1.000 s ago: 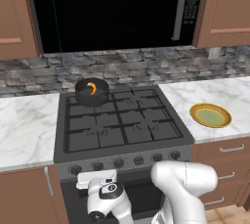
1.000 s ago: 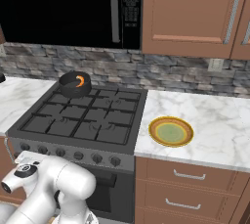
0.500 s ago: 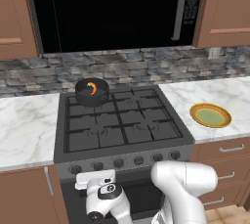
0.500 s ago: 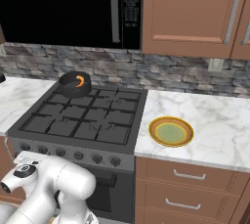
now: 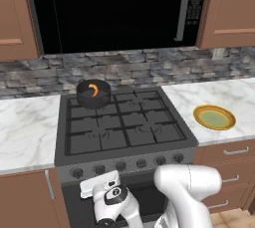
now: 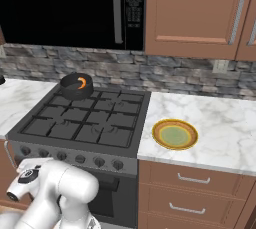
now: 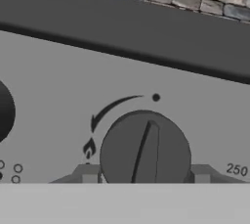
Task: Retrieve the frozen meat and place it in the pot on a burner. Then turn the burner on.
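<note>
**Ana:** Meat first: where is it?

**Ben:** The frozen meat (image 5: 93, 90), a small orange-brown crescent, lies inside the dark grey pot (image 5: 93, 94). The pot sits on the back-left burner (image 5: 89, 107) of the gas stove (image 5: 124, 137), close to the stone backsplash (image 5: 149, 70). So I judge the placing done; lighting the burner is the step in hand.

**Ana:** And the gripper?

**Ben:** The gripper (image 7: 144, 179) is low at the stove's front panel. In the hand view its two grey fingertips (image 7: 88, 174) stand on either side of a round dark knob (image 7: 145, 150), spread about as wide as the knob. Whether they press it or merely flank it, I cannot tell.

**Ana:** What does the next move call for?

**Ben:** Probably a firm grip, then a turn toward the flame mark (image 7: 88, 148). Whether this knob serves the pot's burner is unclear from these views.

**Ana:** Anything else nearby?

**Ben:** A yellow-green plate (image 5: 214, 117) on the marble counter (image 5: 234, 97), well apart.
</note>
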